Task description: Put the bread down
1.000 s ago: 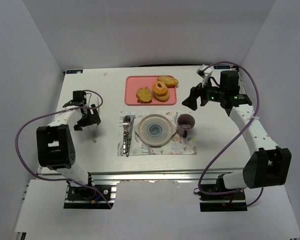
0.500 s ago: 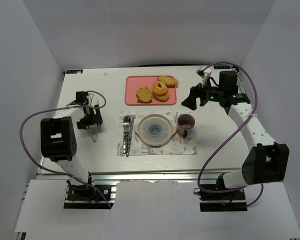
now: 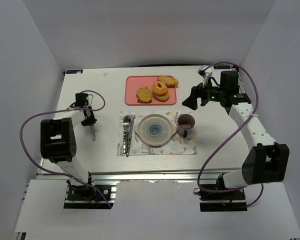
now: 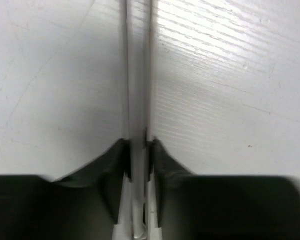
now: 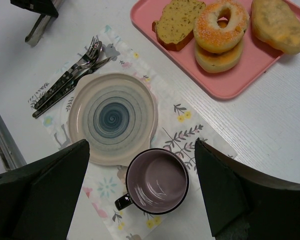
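- Shows the right claw [image 5: 141, 144] spread wide, with nothing between its fingers.
- Finds the bread [image 5: 221, 20] well ahead of that claw and off to its right, lying on top of a paler ring [image 5: 217, 56], both on a pink tray [image 5: 270, 67].
- Looks light and springy: orange-brown crust with a grainy, sugared surface, probably soft crumb beneath, so likely to dent under a hard squeeze.
- Suggests a gentle hold across the outer edge of the ring, or one finger down the dark centre hole and the other outside.
- Calls for a straight lift, since resting loose on the ring below could drag that one along.
- Leaves little room: a rough-cut toast slice [image 5: 177, 22] just beside it on the claw's left, a smooth oval roll [image 5: 277, 22] just beside it on the right.
- Puts a glossy purple mug [image 5: 157, 185] directly under the claw and a glazed round plate [image 5: 75, 112] with blue rings just to its left, both on a flower-printed placemat [image 5: 190, 135], with metal cutlery [image 5: 70, 75] farther left.
- Shows the left claw [image 4: 138, 147] pinched narrow over the white table [image 4: 230, 75]; perhaps a thin pale strip between the fingers, too blurred to settle.
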Controlling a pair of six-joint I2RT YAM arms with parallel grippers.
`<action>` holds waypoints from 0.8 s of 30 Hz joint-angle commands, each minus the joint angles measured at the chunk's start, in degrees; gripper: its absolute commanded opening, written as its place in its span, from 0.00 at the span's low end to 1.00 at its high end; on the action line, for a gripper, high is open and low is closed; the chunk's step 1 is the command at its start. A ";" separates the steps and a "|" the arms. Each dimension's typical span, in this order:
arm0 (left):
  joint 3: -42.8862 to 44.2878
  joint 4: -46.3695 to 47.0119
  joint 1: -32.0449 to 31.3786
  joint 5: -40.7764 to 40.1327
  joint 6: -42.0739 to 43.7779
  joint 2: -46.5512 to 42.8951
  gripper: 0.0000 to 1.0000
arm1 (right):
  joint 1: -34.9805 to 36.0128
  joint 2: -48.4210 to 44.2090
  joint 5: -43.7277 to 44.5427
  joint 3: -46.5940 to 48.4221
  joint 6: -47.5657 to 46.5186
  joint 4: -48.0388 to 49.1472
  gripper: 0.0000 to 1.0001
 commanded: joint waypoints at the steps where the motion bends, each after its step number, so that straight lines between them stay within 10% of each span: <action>1: -2.65 0.13 -0.10 -0.12 -0.78 -2.29 0.27 | -0.43 -0.50 -1.40 -0.65 0.54 1.23 0.90; 7: -2.04 -1.72 -0.18 3.91 -2.00 -12.47 0.23 | -1.05 -0.94 -0.79 -0.39 0.01 0.44 0.89; 13: 0.16 -2.61 -3.43 19.54 -10.06 -20.74 0.38 | -1.92 -0.42 0.89 0.66 -0.25 -0.53 0.89; 18: -0.81 6.18 -12.99 22.03 -20.18 -25.15 0.58 | -2.45 0.02 0.36 1.28 0.19 -0.53 0.89; 24: 3.14 6.72 -17.76 21.77 -22.75 -23.83 0.60 | -2.72 -0.24 -0.08 1.02 0.54 -0.09 0.89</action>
